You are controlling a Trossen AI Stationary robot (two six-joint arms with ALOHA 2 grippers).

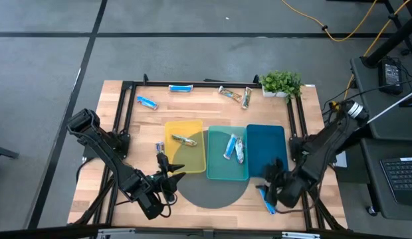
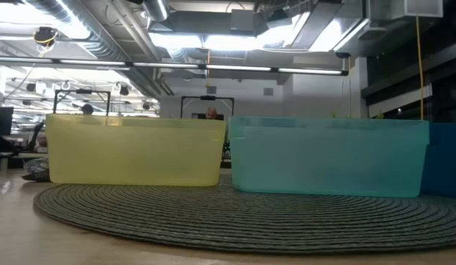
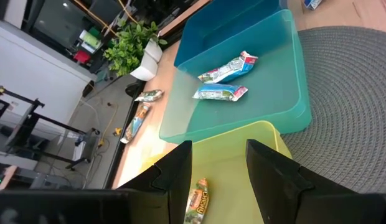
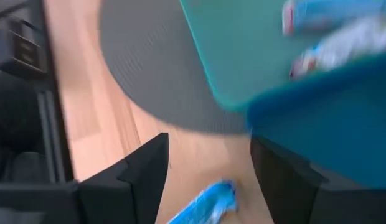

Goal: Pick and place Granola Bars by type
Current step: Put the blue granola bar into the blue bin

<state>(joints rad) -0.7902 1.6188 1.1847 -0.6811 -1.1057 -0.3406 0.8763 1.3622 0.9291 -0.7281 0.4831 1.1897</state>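
High view: the right gripper (image 1: 271,188), jaws spread, hangs over a blue granola bar (image 1: 266,200) on the counter (image 1: 212,98) by the dark blue tray (image 1: 266,136). The left gripper (image 1: 167,167), jaws apart and empty, sits near the yellow tray (image 1: 195,157), which holds 1 tan-brown bar (image 1: 186,140).

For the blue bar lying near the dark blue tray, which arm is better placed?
Probably the right: its open end effector hovers over that blue bar; the left end effector is across the mat.
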